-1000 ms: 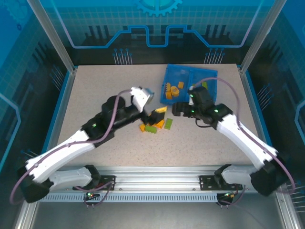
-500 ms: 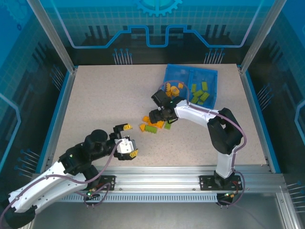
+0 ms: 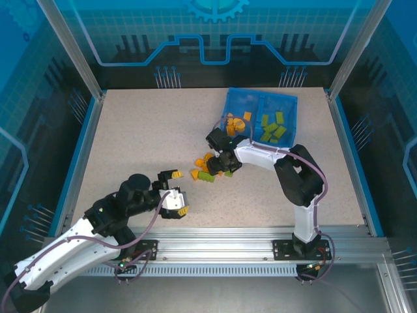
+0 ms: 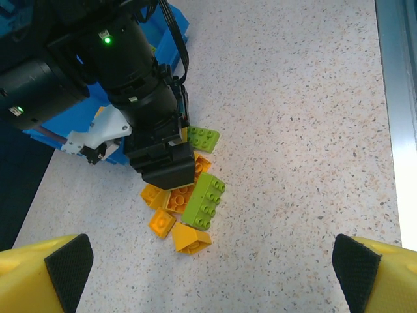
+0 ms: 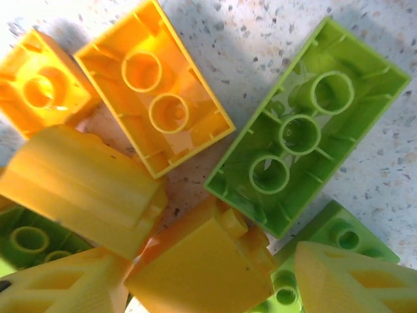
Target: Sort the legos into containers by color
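Right hand [image 5: 208, 283] sits low on the loose pile, fingers straddling an orange brick [image 5: 195, 261] — can't tell if it's clamped. Close square on that one only, clear of the upturned lime brick [image 5: 306, 124] just ahead. Lift straight, then go to the blue tray [image 3: 260, 93] beyond the hand — orange side.

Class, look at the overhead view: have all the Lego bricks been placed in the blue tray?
No, a cluster of orange and lime green bricks lies on the table outside the blue tray.
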Controlling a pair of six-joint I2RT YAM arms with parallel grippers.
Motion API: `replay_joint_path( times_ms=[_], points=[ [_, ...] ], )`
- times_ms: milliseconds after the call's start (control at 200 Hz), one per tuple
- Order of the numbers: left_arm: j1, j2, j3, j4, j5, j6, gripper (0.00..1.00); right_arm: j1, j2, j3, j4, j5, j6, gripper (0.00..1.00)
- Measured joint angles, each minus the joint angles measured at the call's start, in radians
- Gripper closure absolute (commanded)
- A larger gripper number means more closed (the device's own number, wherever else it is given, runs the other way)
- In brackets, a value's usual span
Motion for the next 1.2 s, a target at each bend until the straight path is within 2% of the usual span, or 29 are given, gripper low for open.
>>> replay_joint_path(
  times_ms=[215, 660, 1005, 1201],
  points=[
    [0.008, 0.0, 0.0, 0.0, 0.016, 0.0, 0.01, 0.0, 0.009, 0.005, 0.005, -0.023, 0.002, 0.45],
    [0.011, 0.0, 0.0, 0.001, 0.033, 0.0, 0.01, 0.0, -0.027, -0.004, -0.021, -0.011, 0.013, 0.53],
    [0.019, -0.004, 0.0, 0.009, 0.034, 0.0, 0.01, -0.008, -0.254, -0.006, -0.044, 0.11, 0.024, 0.56],
    [0.031, -0.005, 0.0, 0.027, 0.034, -0.002, 0.01, -0.105, -0.26, 0.129, -0.021, 0.217, -0.045, 0.56]
  ],
)
